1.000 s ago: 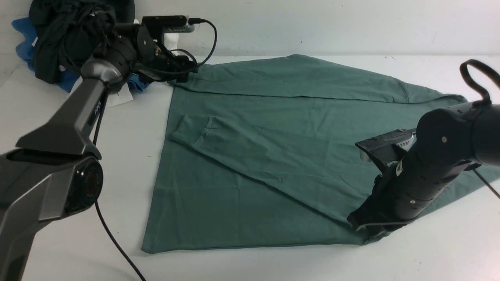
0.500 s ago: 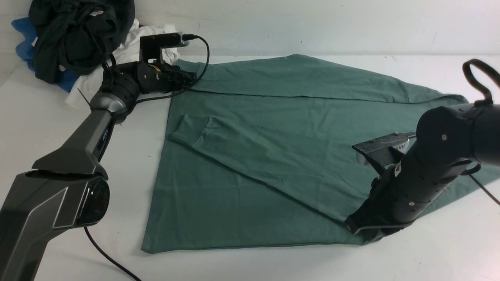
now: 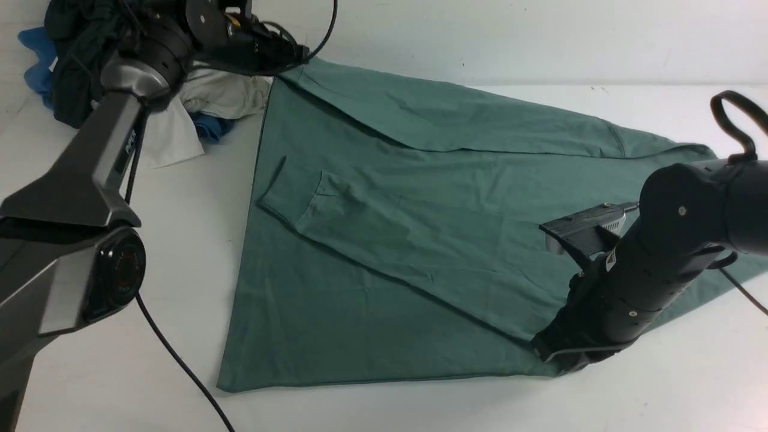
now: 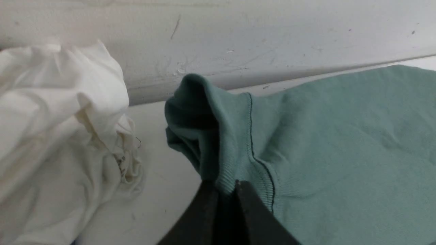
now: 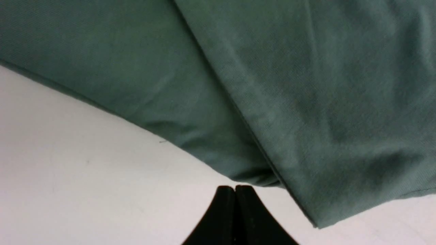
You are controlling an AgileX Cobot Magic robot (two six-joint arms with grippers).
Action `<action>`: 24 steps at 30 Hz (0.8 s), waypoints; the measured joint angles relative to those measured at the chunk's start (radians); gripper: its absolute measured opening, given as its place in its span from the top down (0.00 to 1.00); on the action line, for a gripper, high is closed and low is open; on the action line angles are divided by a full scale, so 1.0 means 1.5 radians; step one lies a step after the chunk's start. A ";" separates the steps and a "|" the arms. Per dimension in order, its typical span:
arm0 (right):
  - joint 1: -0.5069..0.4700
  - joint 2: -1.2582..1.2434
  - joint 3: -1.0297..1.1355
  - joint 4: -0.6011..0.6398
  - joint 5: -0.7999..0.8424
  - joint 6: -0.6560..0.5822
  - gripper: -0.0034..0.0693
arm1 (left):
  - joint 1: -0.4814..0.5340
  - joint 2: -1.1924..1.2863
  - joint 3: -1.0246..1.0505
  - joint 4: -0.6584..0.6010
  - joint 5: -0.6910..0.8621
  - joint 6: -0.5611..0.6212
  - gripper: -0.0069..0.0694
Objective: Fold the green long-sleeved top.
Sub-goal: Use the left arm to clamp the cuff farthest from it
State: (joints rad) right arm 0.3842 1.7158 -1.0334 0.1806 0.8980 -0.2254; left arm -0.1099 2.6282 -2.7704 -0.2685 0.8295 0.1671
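The green long-sleeved top [image 3: 420,240] lies spread on the white table, one sleeve folded across its body with the cuff [image 3: 300,204] at the left. My left gripper [image 3: 298,56] is at the far left corner, raised off the table and shut on the ribbed cuff [image 4: 235,160] of the far sleeve, which slopes up to it. In the left wrist view that gripper [image 4: 225,183] pinches the rib between its tips. My right gripper [image 3: 561,360] rests at the top's near right corner. Its jaws [image 5: 235,188] are shut on nothing, over bare table just beside the cloth [image 5: 272,102].
A heap of black clothing [image 3: 78,54] with blue cloth [image 3: 33,48] under it sits at the far left corner. A white garment [image 3: 174,126] [image 4: 58,112] lies right beside the held cuff. The wall [image 3: 540,36] runs close behind. A black cable [image 3: 174,360] trails across the near left.
My left gripper dropped onto the far sleeve's cuff, shut on it and lifted it up and back, so the sleeve now slopes off the table. The right arm has barely moved.
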 joint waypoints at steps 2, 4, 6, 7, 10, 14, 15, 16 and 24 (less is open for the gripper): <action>0.000 0.000 0.000 0.000 -0.001 -0.006 0.97 | 0.000 -0.011 -0.001 0.017 0.009 -0.001 0.88; 0.000 0.000 0.000 0.000 -0.004 -0.010 0.97 | 0.000 -0.006 -0.001 0.036 0.010 -0.006 0.88; 0.000 0.000 0.000 0.000 -0.012 -0.012 0.97 | 0.001 0.006 -0.001 0.047 0.010 -0.011 0.88; 0.000 0.000 0.000 0.000 -0.020 -0.013 0.97 | 0.002 0.026 -0.001 0.055 0.011 -0.020 0.88; 0.000 0.000 0.000 0.000 -0.035 -0.017 0.97 | 0.008 0.083 0.000 0.068 0.007 -0.050 0.87; 0.000 0.000 0.000 0.000 -0.036 -0.021 0.97 | 0.021 0.130 0.003 0.080 -0.018 -0.070 0.74; 0.000 0.000 0.000 0.000 -0.036 -0.022 0.97 | 0.024 0.129 0.003 0.082 -0.021 -0.072 0.68; 0.000 0.000 0.000 0.000 -0.036 -0.023 0.97 | 0.025 0.127 0.002 0.082 -0.032 -0.076 0.61; 0.000 0.000 0.000 0.002 -0.039 -0.024 0.97 | 0.032 0.095 0.001 0.083 -0.126 -0.104 0.28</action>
State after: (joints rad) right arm 0.3842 1.7158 -1.0334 0.1839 0.8396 -0.2616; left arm -0.0619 2.7704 -2.7689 -0.1439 0.6406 0.0116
